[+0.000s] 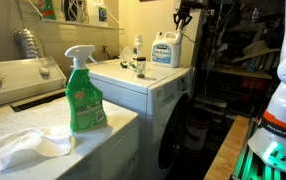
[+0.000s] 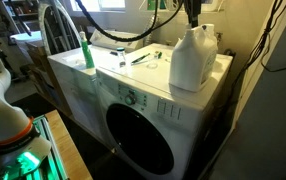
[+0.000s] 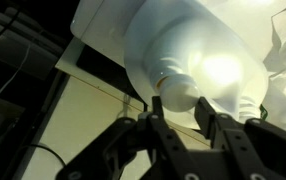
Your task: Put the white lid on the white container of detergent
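Wrist view showed the tool clenched on the lid by its sides, a small, stiff, likely light and slick cap, above the jug at centre frame.

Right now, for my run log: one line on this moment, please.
phase: placing | fingers: hold white lid | position: above detergent container | seated: cannot tell

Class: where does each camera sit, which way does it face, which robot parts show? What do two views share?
Exterior view: beside the spray bottle, faces across the counter to the jug; robot base at right.
Exterior view: before the washer door, faces the jug; robot base at left.
Wrist view: above the jug, looking down; claw shows.
Both exterior views share jug and spray bottle.
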